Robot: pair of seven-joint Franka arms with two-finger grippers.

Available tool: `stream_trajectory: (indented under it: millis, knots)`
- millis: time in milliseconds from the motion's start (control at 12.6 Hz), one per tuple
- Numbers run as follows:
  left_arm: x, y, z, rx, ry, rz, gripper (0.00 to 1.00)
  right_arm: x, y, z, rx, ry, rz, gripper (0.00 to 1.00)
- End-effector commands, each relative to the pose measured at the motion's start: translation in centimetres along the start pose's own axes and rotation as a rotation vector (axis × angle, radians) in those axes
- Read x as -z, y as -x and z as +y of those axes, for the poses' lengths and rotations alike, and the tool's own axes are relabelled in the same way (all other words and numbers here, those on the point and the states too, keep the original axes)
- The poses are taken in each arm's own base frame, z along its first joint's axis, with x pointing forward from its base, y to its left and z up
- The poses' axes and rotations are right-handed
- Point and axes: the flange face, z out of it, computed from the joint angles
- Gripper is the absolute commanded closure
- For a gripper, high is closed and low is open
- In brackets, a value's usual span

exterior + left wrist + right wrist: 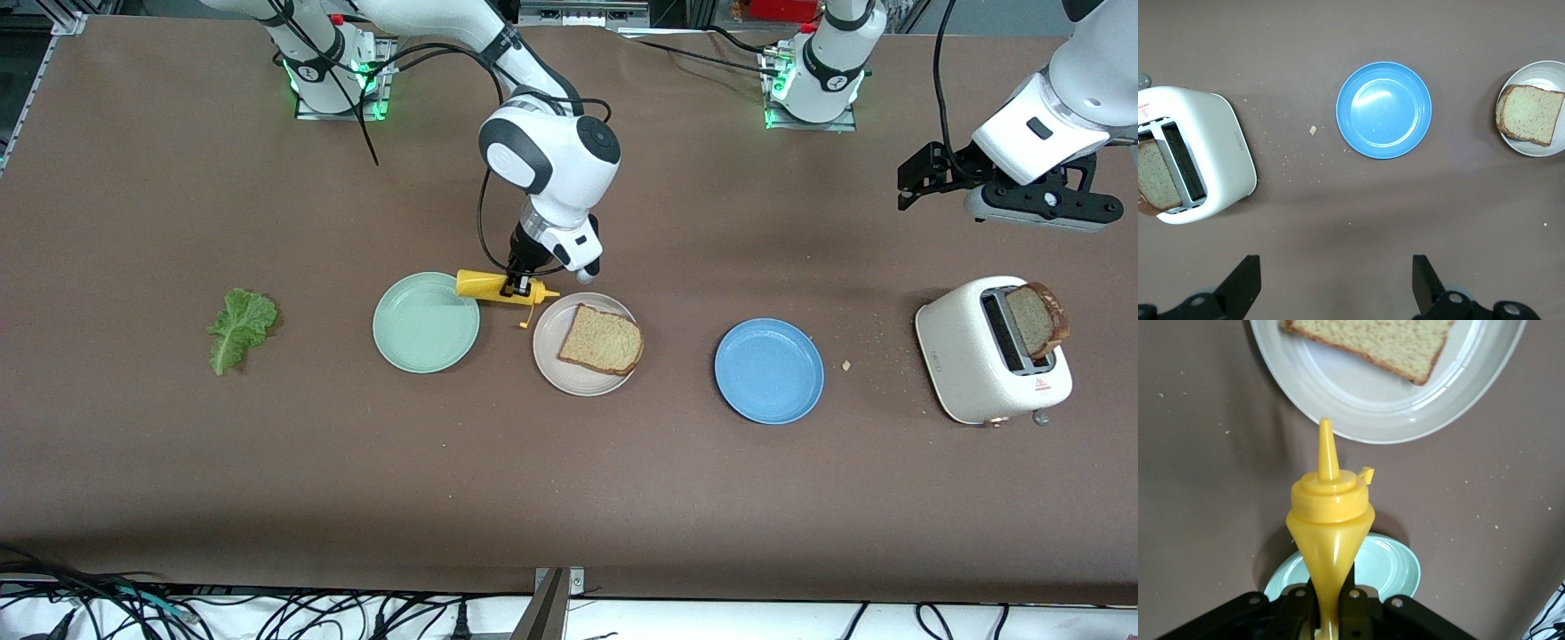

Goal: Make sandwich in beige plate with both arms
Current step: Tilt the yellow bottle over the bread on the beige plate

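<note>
right gripper (523, 286) clenching a yellow squeeze bottle (491, 286) sideways between the pale green plate (426, 322) and the beige plate (586, 344) (one bread slice (602, 340) lying on it), left gripper (1335, 287) waiting with jaws released above the toaster (982, 351), second slice (1035, 318) sitting in its slot, lettuce leaf (239, 328) lying toward the right arm's end

Small red triangle sign on the white toaster (993, 349) with tiny red print under it too small to read, no other words or numbers to read anywhere
</note>
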Motion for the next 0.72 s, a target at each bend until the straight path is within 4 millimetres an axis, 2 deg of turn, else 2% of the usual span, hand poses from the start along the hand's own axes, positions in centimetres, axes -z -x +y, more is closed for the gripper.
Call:
stream_trajectory:
  millis: [0, 397, 636]
  knots:
    - [0.4, -0.4, -0.2, -0.003, 0.014, 0.009, 0.00, 0.5, -1.1, -0.1, 0.013, 0.045, -0.022, 0.88]
    - [0.4, -0.4, -0.3, -0.002, 0.014, 0.009, 0.00, 0.9, -0.7, 0.5, 0.005, 0.049, -0.023, 0.88]
    - [0.4, -0.4, -0.3, -0.001, 0.017, 0.009, 0.00, 2.1, -0.5, 1.4, -0.014, 0.052, -0.011, 0.88]
